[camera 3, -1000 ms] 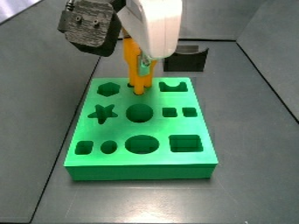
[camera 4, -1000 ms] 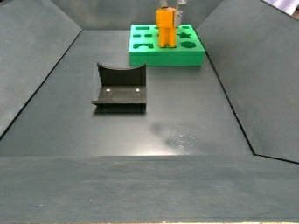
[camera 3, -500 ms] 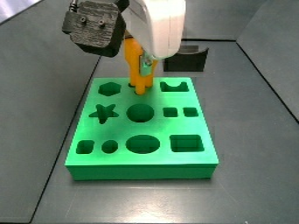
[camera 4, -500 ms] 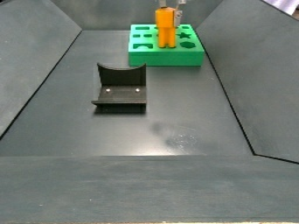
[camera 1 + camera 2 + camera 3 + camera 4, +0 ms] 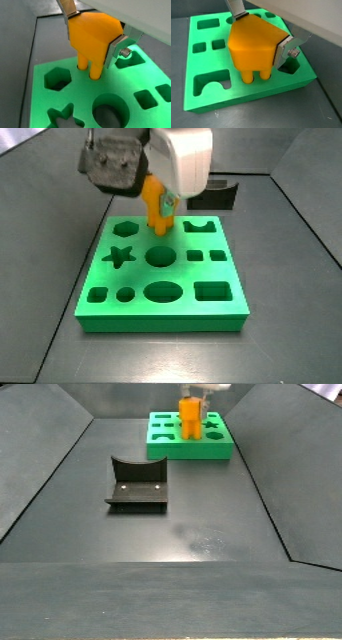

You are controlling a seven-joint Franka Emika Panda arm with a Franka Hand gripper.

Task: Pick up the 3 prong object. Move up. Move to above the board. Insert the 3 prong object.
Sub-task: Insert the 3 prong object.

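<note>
Gripper point(image 5: 95, 31) clamped on the 3 prong object point(image 5: 93, 42), silver fingers point(image 5: 120, 46) pressed to its sides, over the board's point(image 5: 143, 75) far end. Long axis upright, prongs down, tips at the board top near the hexagon hole point(image 5: 56, 79). Fixture point(image 5: 135, 483) in both side views, well apart from the board; wrist views show the prongs close.

In a wrist view, gripper point(image 5: 94, 31) clamped the 3 prong object point(image 5: 93, 40) between silver fingers point(image 5: 122, 46). Prongs pointed down at the board point(image 5: 80, 102), near the hexagon hole point(image 5: 56, 79) and round hole point(image 5: 109, 111).
</note>
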